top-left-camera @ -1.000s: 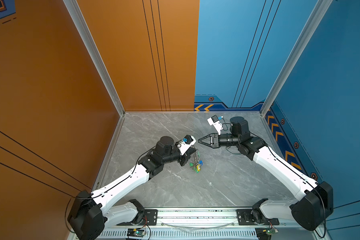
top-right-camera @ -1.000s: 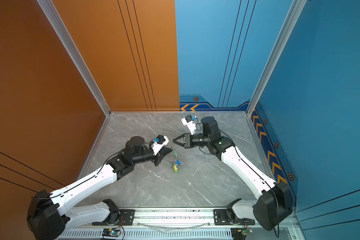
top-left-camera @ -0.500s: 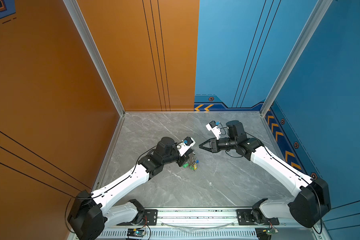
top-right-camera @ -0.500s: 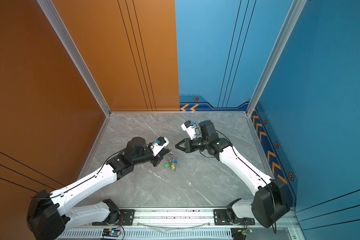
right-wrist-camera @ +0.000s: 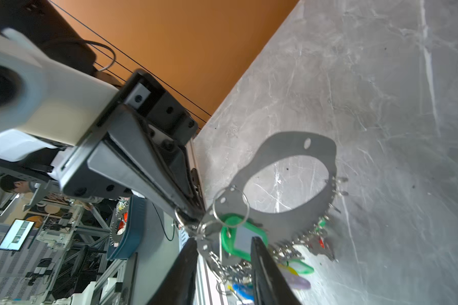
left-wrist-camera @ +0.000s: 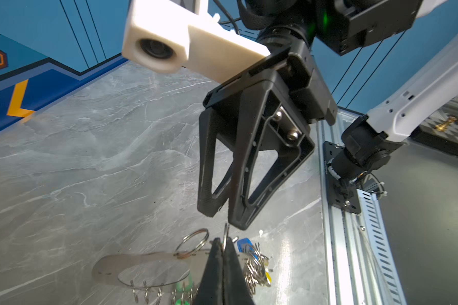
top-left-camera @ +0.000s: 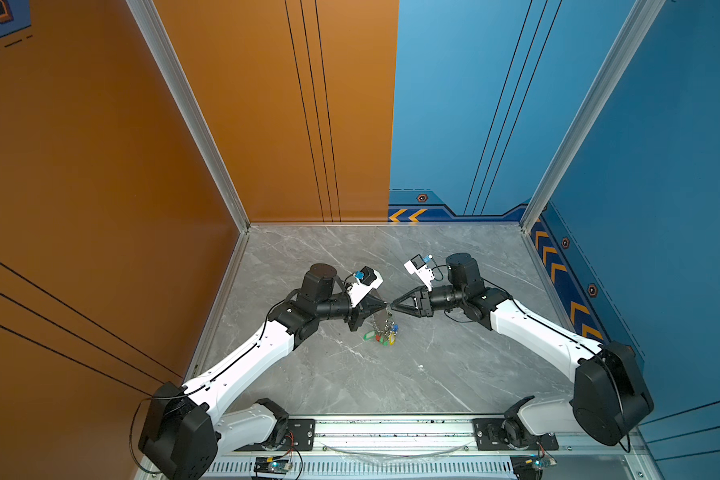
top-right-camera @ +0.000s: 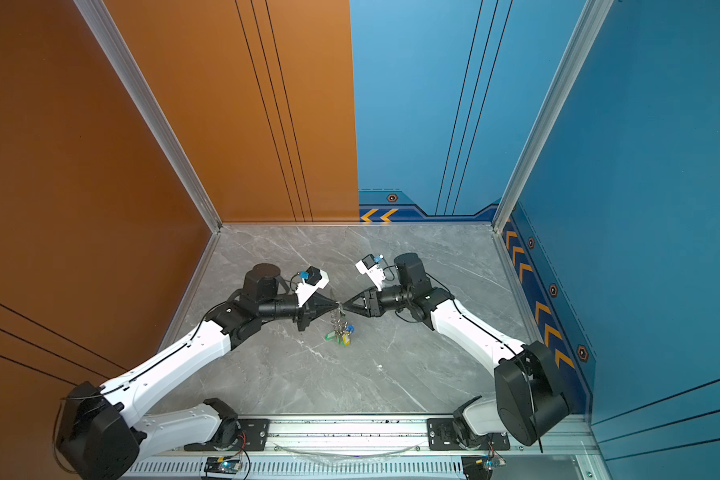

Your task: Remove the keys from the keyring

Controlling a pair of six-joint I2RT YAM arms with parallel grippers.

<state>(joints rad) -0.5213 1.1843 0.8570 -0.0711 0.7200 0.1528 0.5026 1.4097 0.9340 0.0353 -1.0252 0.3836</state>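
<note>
R wrist view, nearest: our right gripper [right-wrist-camera: 224, 250] has jaws parted, a green tag [right-wrist-camera: 238, 237] showing btwn the fingers; contact we can't tell. Top views don't resolve that. L wrist view: our left gripper [left-wrist-camera: 224, 241] is clenched on a thin ring [left-wrist-camera: 225, 232] at the edge of the keyring [left-wrist-camera: 111, 269], its fingers hiding part of it. In both top views the keyring hangs from the left tips over the table [top-left-camera: 329, 374], keys [top-left-camera: 385, 336] bunched below. Beyond: orange wall [top-left-camera: 100, 166], blue wall [top-left-camera: 474, 104].

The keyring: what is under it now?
The keys with green, red, yellow and blue tags hang under the keyring. The right hand covers some, so I cannot count them.
</note>
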